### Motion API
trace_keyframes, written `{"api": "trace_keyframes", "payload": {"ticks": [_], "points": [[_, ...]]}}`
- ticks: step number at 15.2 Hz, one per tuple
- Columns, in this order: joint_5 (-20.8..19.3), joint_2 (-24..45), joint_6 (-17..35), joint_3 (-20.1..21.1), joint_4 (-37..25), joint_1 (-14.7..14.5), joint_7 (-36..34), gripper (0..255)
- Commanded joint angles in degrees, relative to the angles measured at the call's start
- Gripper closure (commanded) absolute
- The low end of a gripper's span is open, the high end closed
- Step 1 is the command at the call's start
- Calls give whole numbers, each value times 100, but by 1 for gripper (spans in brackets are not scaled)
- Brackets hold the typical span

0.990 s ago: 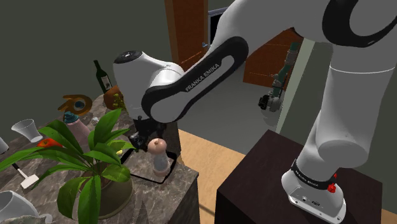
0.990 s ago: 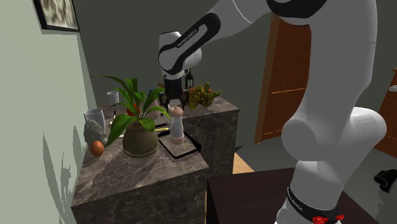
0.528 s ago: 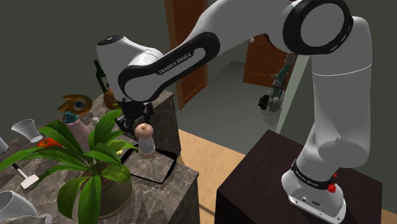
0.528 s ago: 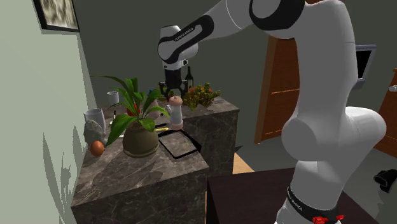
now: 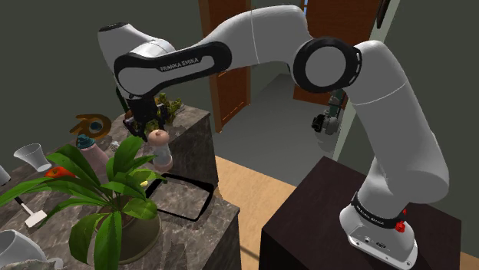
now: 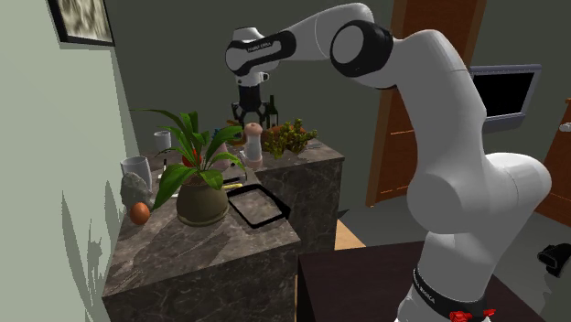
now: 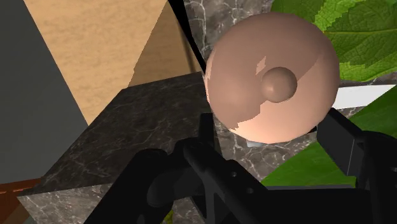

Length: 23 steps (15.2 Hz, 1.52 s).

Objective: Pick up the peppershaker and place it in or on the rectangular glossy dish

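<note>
Currently: end effector (image 5: pixel 156 129) pinching the shaker (image 5: pixel 161 150) by its rounded top, one finger on either side. Shaker upright, hanging clear of the desk (image 5: pixel 184 230), beside the plant (image 5: pixel 107 184) leaves. It sits beyond the far end of the black dish (image 5: pixel 192 181), not touching it.

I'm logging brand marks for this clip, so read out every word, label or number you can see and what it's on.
"FRANKA EMIKA": white letters on the dark band of the arm, shoulder view.
The same band in the second exterior view: lettering too small to read.
Dark bottle: any label too small to read.
</note>
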State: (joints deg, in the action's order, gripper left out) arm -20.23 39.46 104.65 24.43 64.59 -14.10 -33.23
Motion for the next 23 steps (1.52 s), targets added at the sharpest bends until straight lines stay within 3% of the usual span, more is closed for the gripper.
{"api": "trace_keyframes", "payload": {"ticks": [1, 23], "points": [[-29, 209, -127, -41, -347, -34, 92, 255], [-241, 570, 1292, -170, 766, 83, -180, 255]]}}
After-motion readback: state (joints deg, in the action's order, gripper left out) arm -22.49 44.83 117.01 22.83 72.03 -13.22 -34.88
